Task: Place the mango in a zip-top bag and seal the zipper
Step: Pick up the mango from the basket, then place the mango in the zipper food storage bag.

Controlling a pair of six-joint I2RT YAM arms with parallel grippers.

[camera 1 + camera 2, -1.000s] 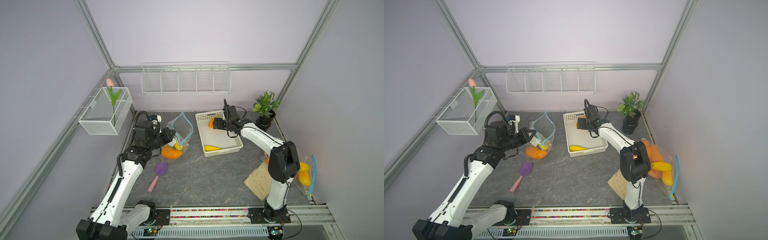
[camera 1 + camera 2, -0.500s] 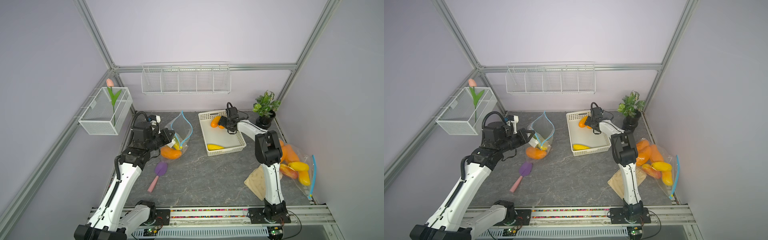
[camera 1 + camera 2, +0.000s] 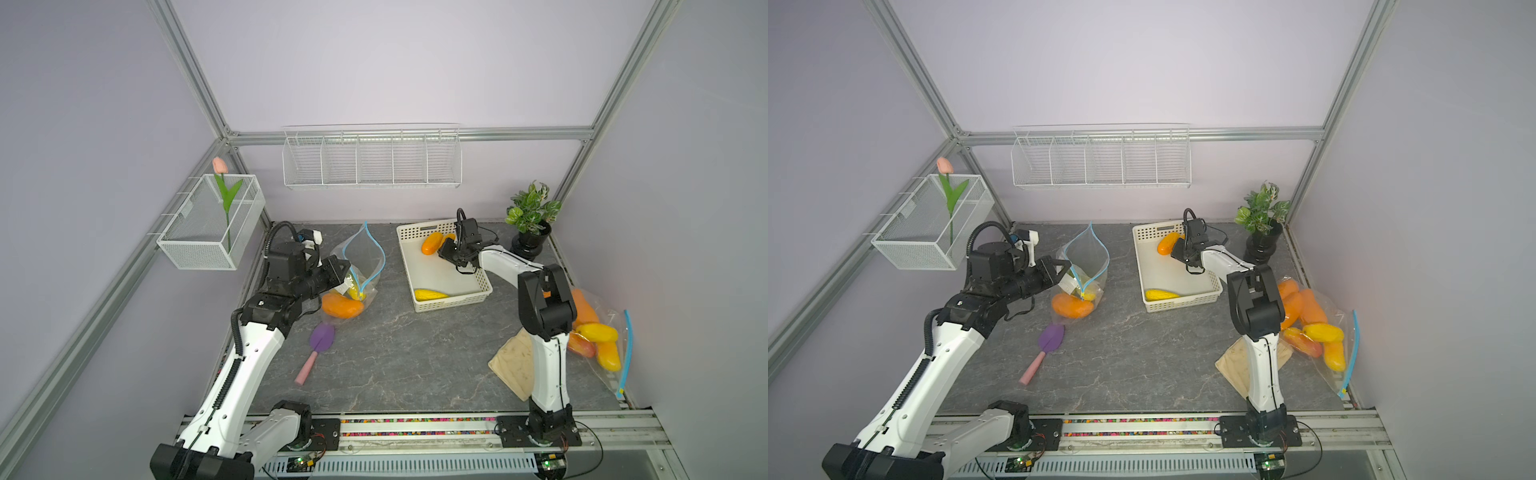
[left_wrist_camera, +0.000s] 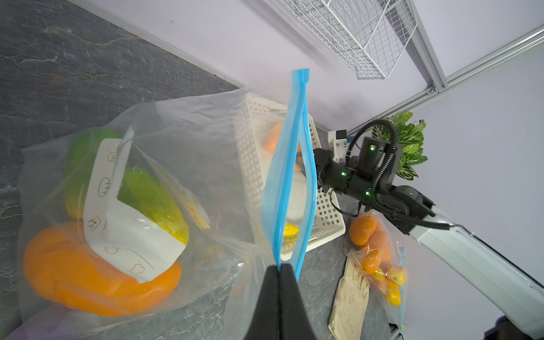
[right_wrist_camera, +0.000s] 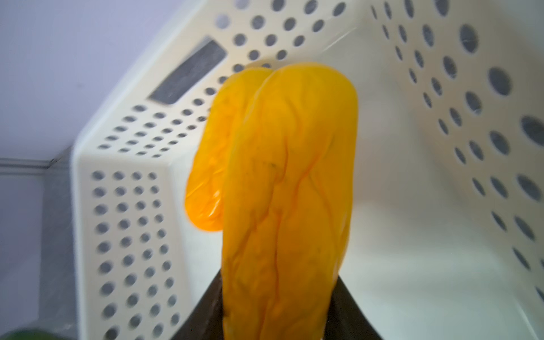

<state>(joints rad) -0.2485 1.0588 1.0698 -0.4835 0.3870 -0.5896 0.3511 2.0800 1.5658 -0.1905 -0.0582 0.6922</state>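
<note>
Right pincer [image 5: 279, 297] half-hidden behind mango [image 5: 288, 182] (basket [image 5: 132, 206] blurred).

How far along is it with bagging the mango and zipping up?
Done: the left gripper pinches the rim of the zip-top bag, holding its mouth open; fruit already lies inside. In hand: the right gripper is clamped around a mango in the basket. Left: carry it over, drop it in, seal the zipper, which gapes open.
</note>
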